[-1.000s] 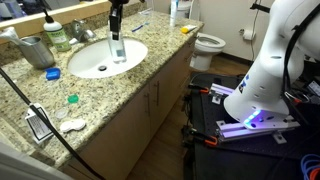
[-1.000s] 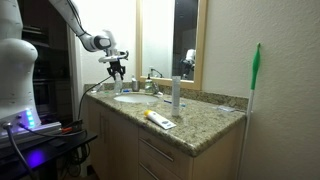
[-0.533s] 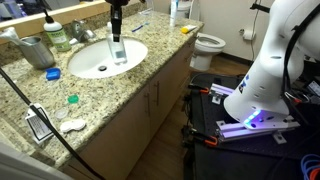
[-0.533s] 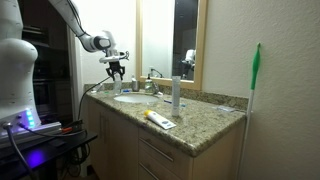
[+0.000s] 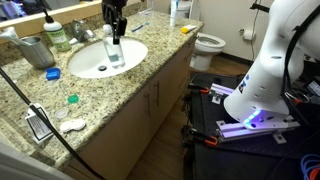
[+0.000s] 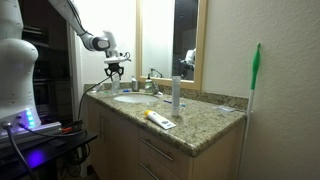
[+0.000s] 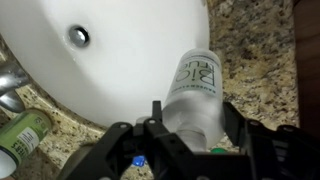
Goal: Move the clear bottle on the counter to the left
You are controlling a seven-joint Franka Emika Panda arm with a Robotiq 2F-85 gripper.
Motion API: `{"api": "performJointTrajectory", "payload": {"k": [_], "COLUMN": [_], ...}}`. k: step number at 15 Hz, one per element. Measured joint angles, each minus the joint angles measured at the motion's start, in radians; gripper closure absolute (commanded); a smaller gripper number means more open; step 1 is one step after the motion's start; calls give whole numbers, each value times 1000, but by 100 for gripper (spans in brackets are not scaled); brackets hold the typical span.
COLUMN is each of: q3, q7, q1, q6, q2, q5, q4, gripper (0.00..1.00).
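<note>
While we are looking down through the wrist view, our claw (image 7: pixel 193 115) is pinching the clear bottle (image 7: pixel 195 85), one finger pressing on either side of its body. We are seeing the bottle overlapping the rim of the white sink (image 7: pixel 130 50), right where the basin is meeting the speckled bench (image 7: pixel 255 45). In an exterior view it is hanging roughly upright under the claw, though we cannot tell whether its base is touching anything. A green soap bottle (image 7: pixel 25 135) is sitting beside the faucet (image 7: pixel 8 98), and a taller white-and-blue bottle (image 5: pixel 177 12) is standing further along the bench.
</note>
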Motion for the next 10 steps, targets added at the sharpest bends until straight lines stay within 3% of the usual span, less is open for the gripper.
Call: {"api": "performJointTrajectory", "payload": {"k": [3, 4, 8, 10], "q3": [0, 0, 4, 10], "q7": [-64, -64, -74, -171], "q1": [3, 3, 3, 5], "q6": [-1, -1, -1, 0], "q2": [0, 0, 0, 0], "q5": [46, 46, 64, 114], "q4": [0, 0, -1, -1], "gripper": [40, 65, 65, 65]}}
